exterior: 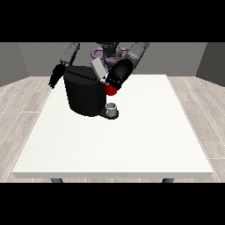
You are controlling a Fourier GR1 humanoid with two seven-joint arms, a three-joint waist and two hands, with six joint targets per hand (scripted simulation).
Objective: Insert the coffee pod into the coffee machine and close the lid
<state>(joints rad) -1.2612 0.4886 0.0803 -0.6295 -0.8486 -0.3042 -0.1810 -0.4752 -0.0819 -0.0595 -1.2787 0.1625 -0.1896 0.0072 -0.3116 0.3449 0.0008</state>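
- Nearest the camera, the white table (132,149) shows a broad bare stretch running back from its front edge.
- Further back, about midway across the tabletop, a small grey thing (112,107) sits on the dark base at the foot of the coffee machine (85,94); whether it is the coffee pod or a cup cannot be told.
- Above that, a red thing at the machine (110,90) shows just under the hand at the view's right (117,75), which hangs at the machine's top right edge beside the raised grey lid (98,69). Its fingers point down toward the opening; whether they pinch anything cannot be told.
- Judging from this, the step in hand is work at the opening under the lid. Doing it well likely means keeping the hand centred over the opening, moving down slowly, and leaving the tilted lid untouched until the pod is seated.
- Farthest back, near the far left corner, the hand at the view's left (56,76) hangs beside the machine with fingers straight and pointing down, touching nothing visible.
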